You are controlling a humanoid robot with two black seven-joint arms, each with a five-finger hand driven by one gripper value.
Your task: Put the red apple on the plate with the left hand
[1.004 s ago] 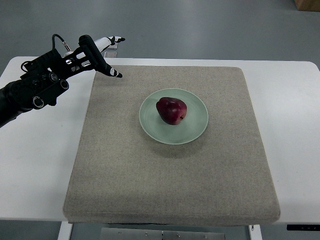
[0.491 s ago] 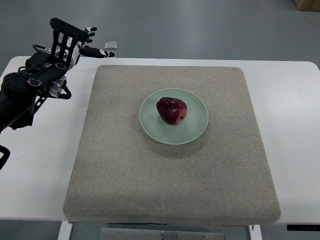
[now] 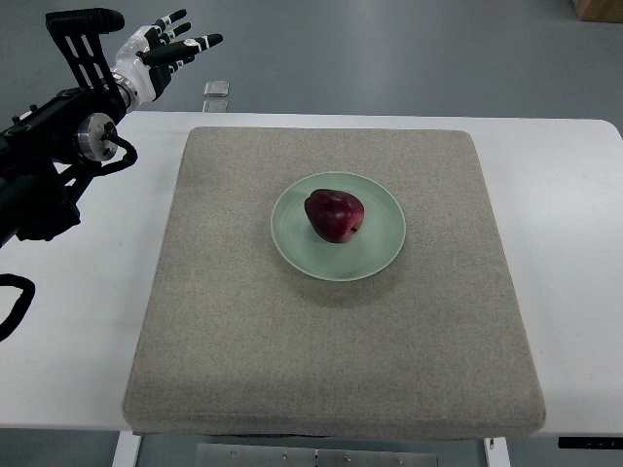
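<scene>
The red apple is sitting on the plate. I am holding my left hand far left of the plate, fingers spread, gripping nothing. Any careless sweep toward the plate risks knocking the apple off.

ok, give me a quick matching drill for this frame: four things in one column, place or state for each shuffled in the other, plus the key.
Things:
1. red apple
2. plate
3. left hand
4. mat

Place or state:
A. lying on the white table
B. raised at the top left, fingers spread, holding nothing
C. resting on the plate
D. pale green, near the middle of the mat

Pairs: 1-C, 2-D, 3-B, 4-A
</scene>
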